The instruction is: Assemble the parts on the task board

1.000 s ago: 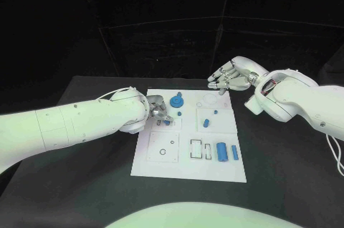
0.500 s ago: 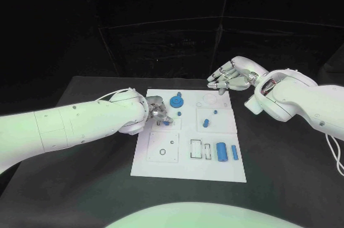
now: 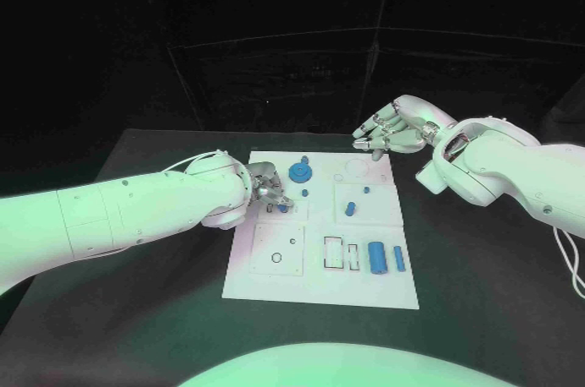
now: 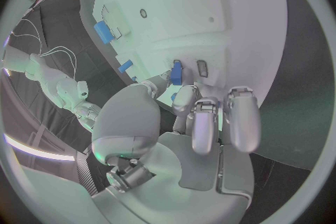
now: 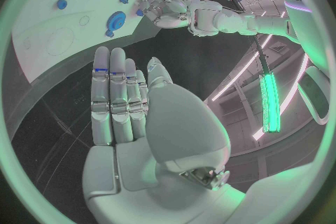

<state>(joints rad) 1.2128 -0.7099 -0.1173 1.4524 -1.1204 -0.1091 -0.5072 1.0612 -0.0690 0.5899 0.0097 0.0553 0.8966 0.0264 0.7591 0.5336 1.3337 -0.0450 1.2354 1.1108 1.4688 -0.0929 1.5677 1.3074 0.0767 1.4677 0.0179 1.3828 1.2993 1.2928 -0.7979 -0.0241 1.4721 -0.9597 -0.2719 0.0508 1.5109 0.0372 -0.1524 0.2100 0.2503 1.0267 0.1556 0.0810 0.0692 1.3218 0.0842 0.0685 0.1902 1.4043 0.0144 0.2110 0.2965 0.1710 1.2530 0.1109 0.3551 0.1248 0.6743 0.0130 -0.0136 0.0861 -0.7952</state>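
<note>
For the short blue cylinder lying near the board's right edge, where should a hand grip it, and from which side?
Grip the blue cylinder across its middle, coming straight down from above. It lies flat on the task board, its long sides exposed; the thinner blue peg lies close beside it, so fingers should probably stay narrow.

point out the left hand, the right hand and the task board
left hand [image 3: 270,193], head view, middle of the hand
right hand [image 3: 388,132], head view, middle of the hand
task board [image 3: 319,284], head view, bare near edge

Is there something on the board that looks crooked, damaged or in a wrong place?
Nothing stands out. The board lies flat on the table, and the loose blue parts lie on it. The left hand pinches one small blue part over the board; the right hand holds nothing.
</note>
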